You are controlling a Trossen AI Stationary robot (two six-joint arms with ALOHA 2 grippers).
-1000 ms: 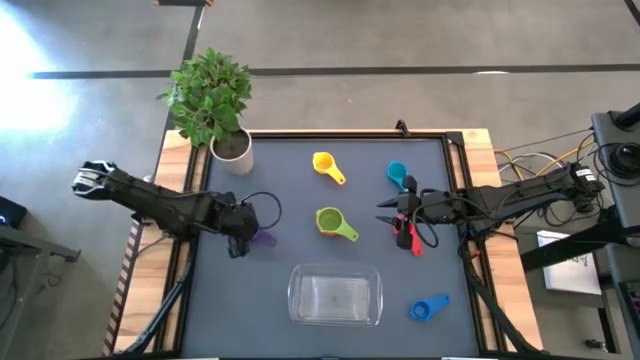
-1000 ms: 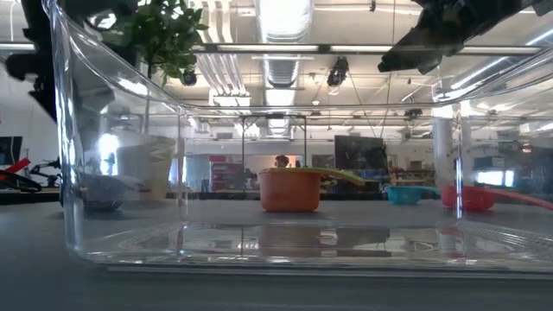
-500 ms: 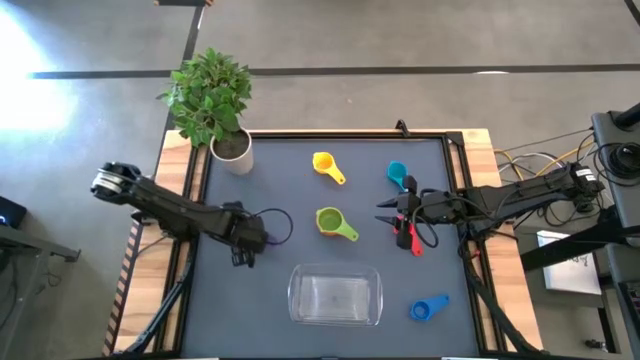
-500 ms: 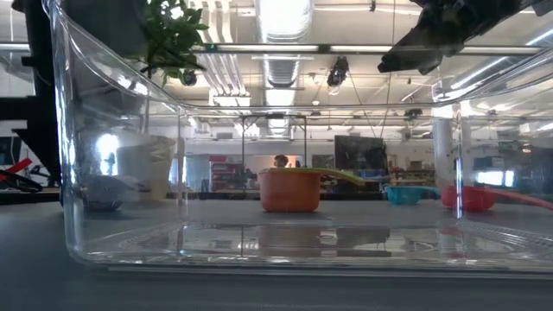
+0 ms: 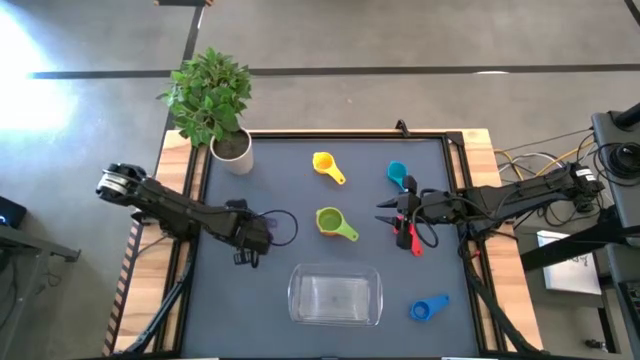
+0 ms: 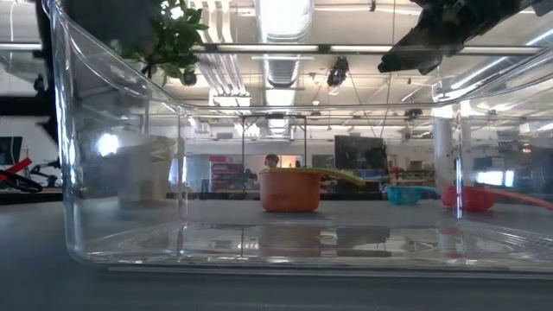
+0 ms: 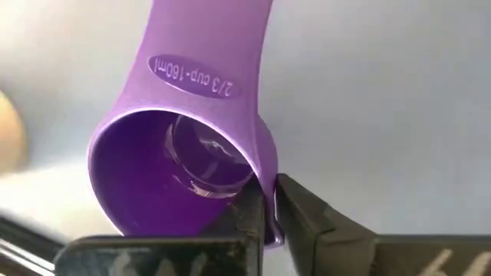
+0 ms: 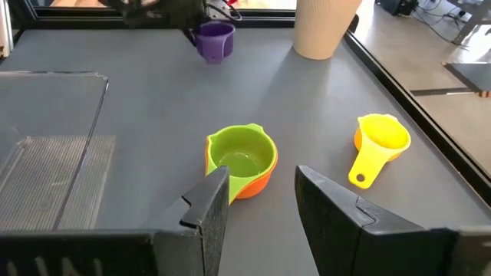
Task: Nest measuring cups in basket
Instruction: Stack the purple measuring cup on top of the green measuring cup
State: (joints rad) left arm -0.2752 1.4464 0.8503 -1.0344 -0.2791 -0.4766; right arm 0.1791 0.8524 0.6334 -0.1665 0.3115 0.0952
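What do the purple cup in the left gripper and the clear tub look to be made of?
The purple measuring cup looks like moulded plastic with a smooth, slightly glossy finish: raised size lettering on its handle, soft highlights inside the bowl. The left gripper is shut on its rim. The clear rectangular tub is probably rigid transparent plastic: see-through walls, rounded corners, bright glints along the rim.

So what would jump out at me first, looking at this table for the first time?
Probably the left gripper, shut on the rim of the purple cup at the table's left. Then the clear basket at the front middle, nothing in it yet, with the green cup nested in an orange one just behind it. The right gripper hovers over the table's right side.
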